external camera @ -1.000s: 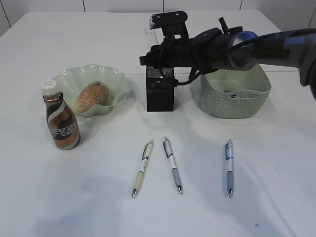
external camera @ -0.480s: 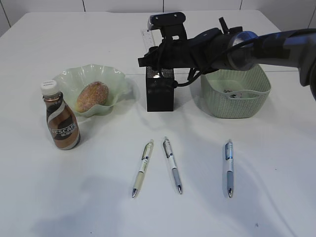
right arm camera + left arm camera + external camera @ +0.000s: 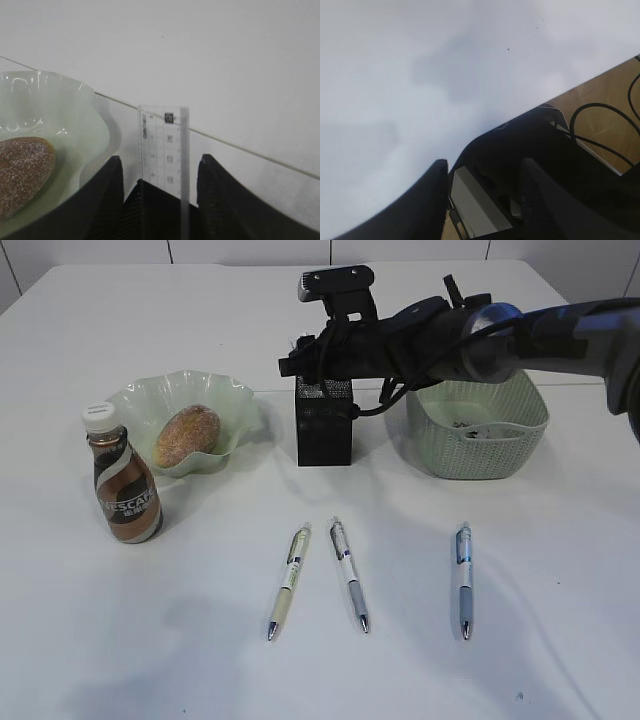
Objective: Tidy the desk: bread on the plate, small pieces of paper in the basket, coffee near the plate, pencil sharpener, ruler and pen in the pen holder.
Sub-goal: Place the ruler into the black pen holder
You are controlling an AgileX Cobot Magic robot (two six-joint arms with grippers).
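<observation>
Ruler [image 3: 164, 150] upright in pen holder [image 3: 324, 425], right gripper [image 3: 160, 185] straddling.

Exterior view slants down across the desk [image 3: 200, 660]; wrist views sit close (right shares the plate [image 3: 235, 400]).

Right arm [image 3: 520, 335]: black housing, grey-silver cylindrical joint, black cables looped alongside. Wrist camera block [image 3: 338, 282] black. Gripper fingers [image 3: 107, 200] matte black, tapered.

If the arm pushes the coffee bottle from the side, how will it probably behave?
The coffee bottle stands upright and is taller than wide, so a push near its white cap would probably tip it. Its round body suggests it would roll once down. The glossy label looks smooth, so it may slip in a grip.
</observation>
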